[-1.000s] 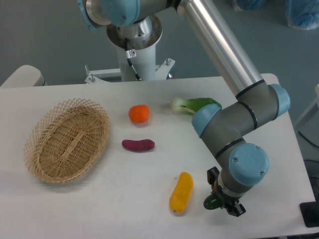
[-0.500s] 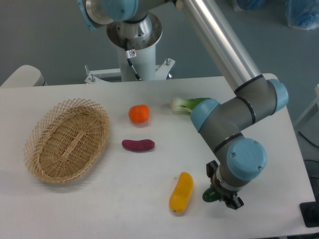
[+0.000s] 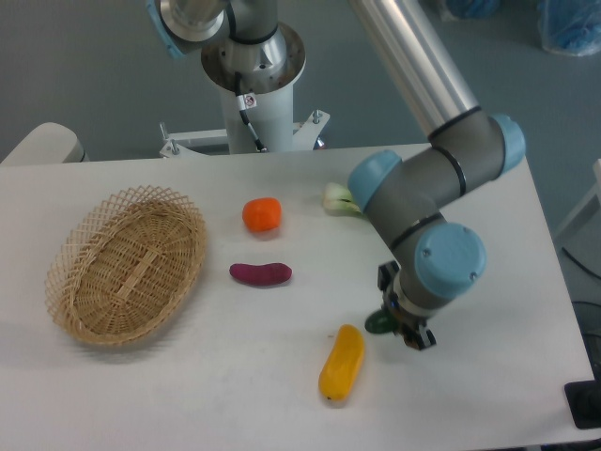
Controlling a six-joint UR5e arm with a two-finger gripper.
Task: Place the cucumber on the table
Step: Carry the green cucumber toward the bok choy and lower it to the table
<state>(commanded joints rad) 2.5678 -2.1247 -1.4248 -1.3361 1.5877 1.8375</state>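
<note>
The arm reaches down from the upper left, its elbow bent, wrist pointing down, the tool (image 3: 399, 324) low with jaws closed.

The hand (image 3: 398, 321) is gripping the dark green cucumber (image 3: 378, 322) just above the white bench (image 3: 188, 395); the yellow vegetable (image 3: 341, 364) is lying just beside it.
</note>
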